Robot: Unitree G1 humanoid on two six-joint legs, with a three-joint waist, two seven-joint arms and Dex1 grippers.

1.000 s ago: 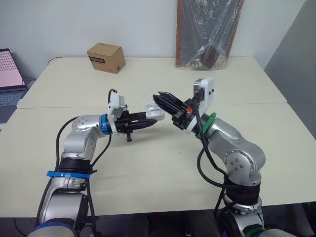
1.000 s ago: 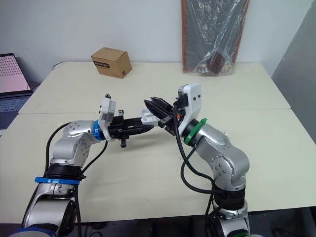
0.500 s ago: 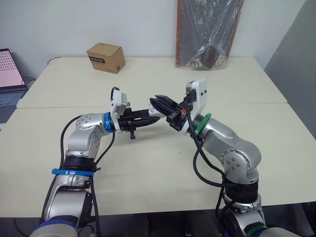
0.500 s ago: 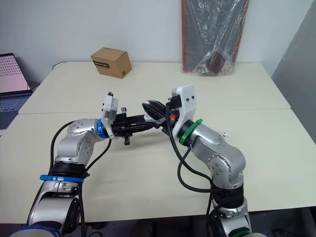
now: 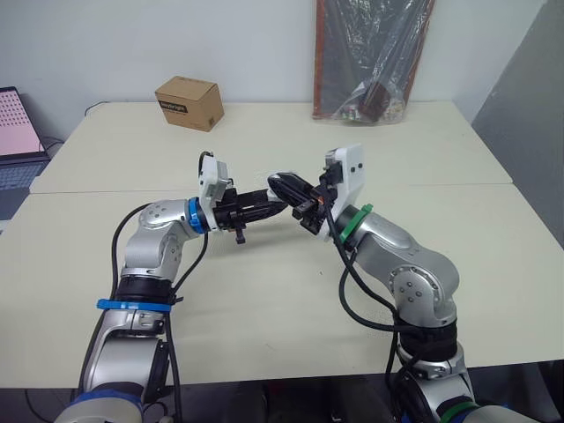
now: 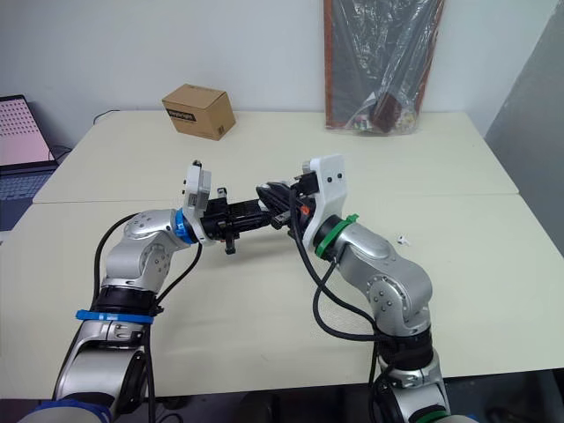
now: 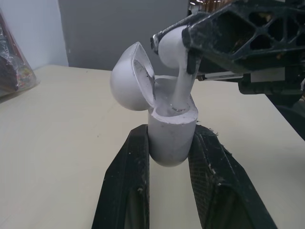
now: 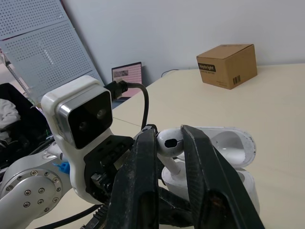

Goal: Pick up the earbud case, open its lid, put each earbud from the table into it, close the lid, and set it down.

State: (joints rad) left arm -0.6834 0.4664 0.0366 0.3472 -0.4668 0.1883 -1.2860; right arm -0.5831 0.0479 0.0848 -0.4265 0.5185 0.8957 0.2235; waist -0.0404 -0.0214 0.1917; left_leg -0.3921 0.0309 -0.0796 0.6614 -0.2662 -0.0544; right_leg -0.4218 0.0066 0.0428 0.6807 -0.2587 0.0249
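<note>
My left gripper (image 7: pixel 171 143) is shut on the white earbud case (image 7: pixel 171 133), holding it above the table with its lid (image 7: pixel 131 76) swung open. My right gripper (image 8: pixel 169 136) is shut on a white earbud (image 8: pixel 169 141), whose stem reaches down into the case's opening (image 7: pixel 178 102). The two grippers meet tip to tip over the table's middle (image 5: pixel 280 196). A second small white earbud (image 6: pixel 404 238) lies on the table to the right of my right arm.
A cardboard box (image 5: pixel 189 102) stands at the back left of the beige table (image 5: pixel 264 291). A plastic-wrapped dark board (image 5: pixel 370 62) leans on the wall at the back. A laptop (image 5: pixel 18 132) sits off the left edge.
Both grippers have closed in on each other. The case has come under the right gripper, and the earbud's stem now enters the open case.
</note>
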